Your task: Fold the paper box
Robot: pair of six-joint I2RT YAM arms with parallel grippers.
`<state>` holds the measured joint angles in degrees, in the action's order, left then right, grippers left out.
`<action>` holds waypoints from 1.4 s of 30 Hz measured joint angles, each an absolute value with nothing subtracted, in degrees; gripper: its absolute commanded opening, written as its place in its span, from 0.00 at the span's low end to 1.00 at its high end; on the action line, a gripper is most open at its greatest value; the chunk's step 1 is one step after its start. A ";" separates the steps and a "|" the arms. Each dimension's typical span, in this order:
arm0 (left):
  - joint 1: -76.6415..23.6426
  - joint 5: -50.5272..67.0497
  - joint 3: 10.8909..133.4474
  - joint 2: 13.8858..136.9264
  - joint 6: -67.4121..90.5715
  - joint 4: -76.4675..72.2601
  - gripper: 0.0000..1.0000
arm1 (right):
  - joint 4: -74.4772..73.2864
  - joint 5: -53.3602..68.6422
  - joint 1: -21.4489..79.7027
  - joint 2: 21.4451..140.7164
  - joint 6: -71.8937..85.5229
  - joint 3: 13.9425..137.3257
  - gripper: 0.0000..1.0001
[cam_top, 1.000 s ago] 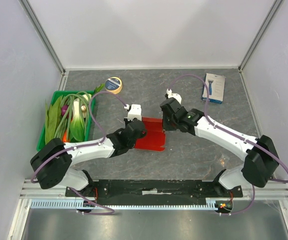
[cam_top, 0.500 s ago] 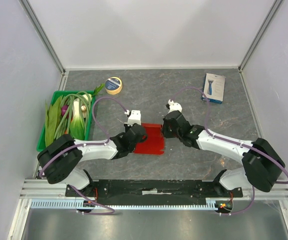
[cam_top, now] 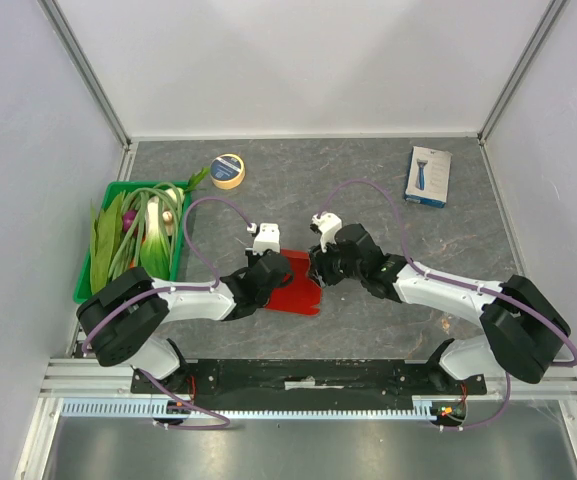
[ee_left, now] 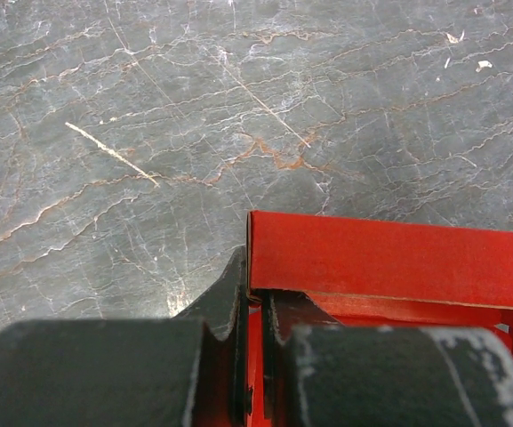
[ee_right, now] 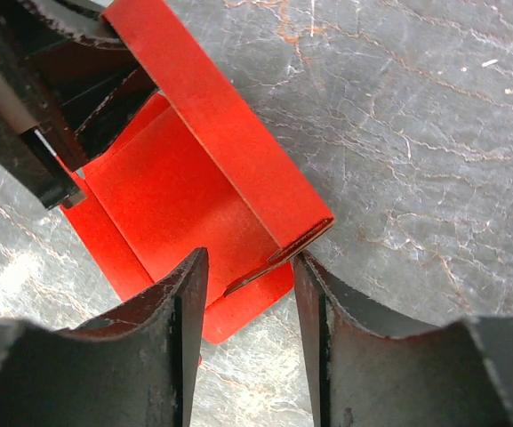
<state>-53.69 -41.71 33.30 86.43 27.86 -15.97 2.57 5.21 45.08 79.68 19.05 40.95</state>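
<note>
The red paper box (cam_top: 296, 294) lies partly folded on the grey table between the two arms. One long wall (ee_right: 225, 133) stands upright over the flat base. My left gripper (cam_top: 271, 270) is shut on the left end of that wall (ee_left: 389, 262), one finger on each side of the thin card (ee_left: 258, 286). At the wall's other end my right gripper (cam_top: 315, 268) is open. A small folded tab (ee_right: 278, 258) sits in the gap between its fingers (ee_right: 249, 267). The tab's outer corner lies close to the right fingertip (ee_right: 314, 276).
A green tray (cam_top: 80, 290) of leafy vegetables stands at the left. A roll of tape (cam_top: 228, 170) lies behind it. A white-and-blue retail box (cam_top: 428, 175) lies at the back right. Grey walls close the table on three sides.
My right gripper has opened and let go of the box wall, shifting left. The box has slid a little toward the near left with my left gripper, which stays shut on it.
</note>
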 measured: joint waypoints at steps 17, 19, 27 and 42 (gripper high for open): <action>-53.76 -40.49 31.92 86.43 27.75 -16.84 0.02 | 1.41 13.02 45.08 79.02 -0.89 39.35 0.61; -53.76 -40.29 31.83 86.43 27.53 -16.86 0.02 | 1.67 13.54 45.08 78.87 -1.85 38.92 0.63; -53.74 -40.10 31.75 86.39 26.81 -16.93 0.02 | 2.59 16.84 45.10 78.72 -0.84 38.37 0.75; -53.04 -35.20 31.42 85.23 23.70 -18.26 0.02 | 2.63 15.77 45.28 75.37 -2.83 35.97 0.10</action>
